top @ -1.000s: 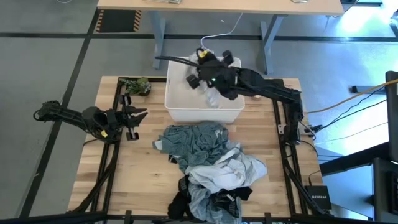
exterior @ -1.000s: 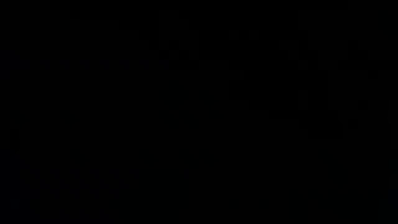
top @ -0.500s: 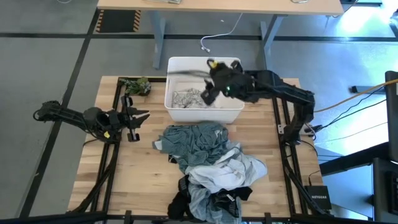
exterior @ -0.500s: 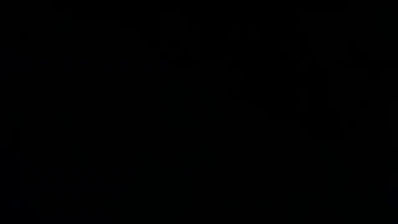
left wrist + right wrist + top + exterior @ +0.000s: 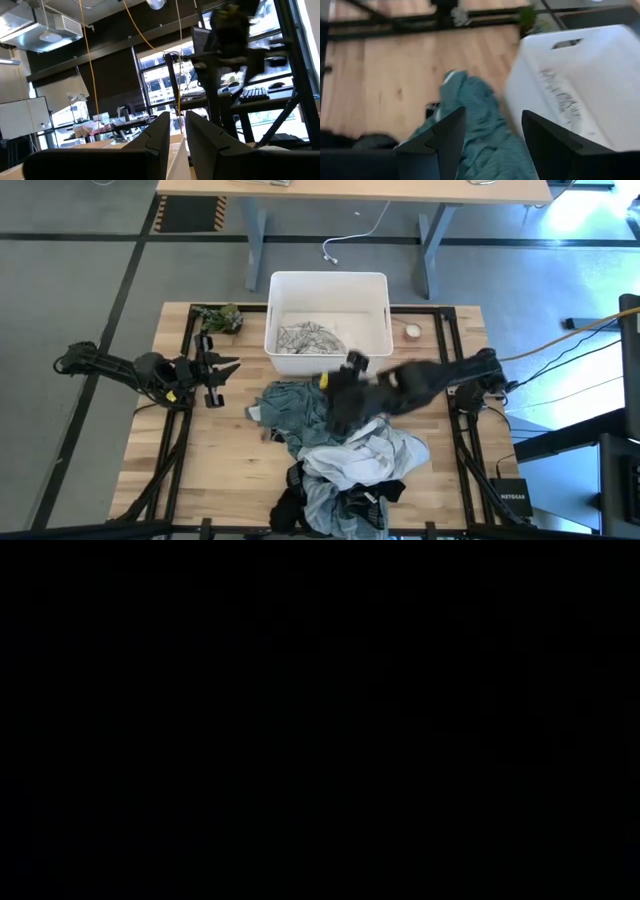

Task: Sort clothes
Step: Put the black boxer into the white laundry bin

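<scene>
A grey-white patterned garment (image 5: 305, 338) lies in the white bin (image 5: 375, 290) at the table's far middle. A heap of clothes covers the table's middle and near part: a teal garment (image 5: 300, 405) on top at the far end, pale blue and white ones (image 5: 375, 452), and black ones (image 5: 345, 505) at the near edge. My right gripper (image 5: 335, 398) is part open and empty high above the teal garment (image 5: 480, 110), beside the bin's near wall (image 5: 530, 90). My left gripper (image 5: 228, 365) is slightly open and empty at the table's left. The low view is black.
A small green plant stands at the far left, beside the bin. A small round thing (image 5: 411, 332) lies to the right of the bin. Bare wood (image 5: 225, 450) shows to the left of the heap. Black frame rails run along both table sides.
My right gripper has swung from over the bin toward the table's near edge and down, and now hovers over the teal garment. The grey-white patterned garment, which was at the gripper a second ago, now lies in the bin.
</scene>
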